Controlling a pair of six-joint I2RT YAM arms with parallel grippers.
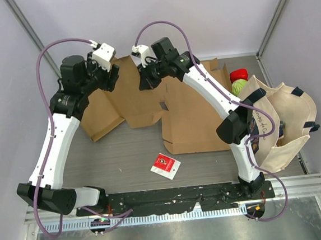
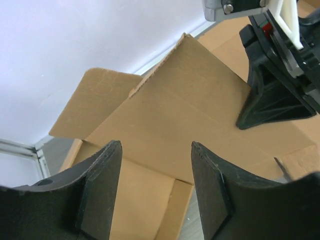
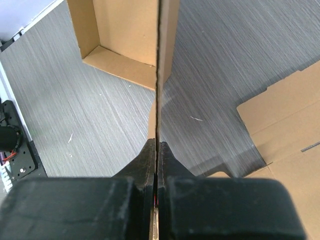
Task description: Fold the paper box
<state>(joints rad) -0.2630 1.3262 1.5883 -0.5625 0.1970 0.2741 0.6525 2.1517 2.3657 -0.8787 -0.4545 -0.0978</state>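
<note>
Pinching an upright panel of the cardboard box (image 1: 189,123), which lies left of the tote bag (image 1: 286,109), the right hand (image 3: 156,147) is clamped; left hand (image 2: 156,160) gapes, empty; advise pressing the flap along its score.

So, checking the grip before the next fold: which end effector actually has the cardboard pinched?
The right end effector: its fingers are shut on the edge of an upright cardboard panel. The left end effector stands open, clamping nothing.

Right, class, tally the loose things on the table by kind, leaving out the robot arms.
Cardboard box: 1
Tote bag: 1
Red and white packet: 1
Red and green item: 1
Total: 4
</note>
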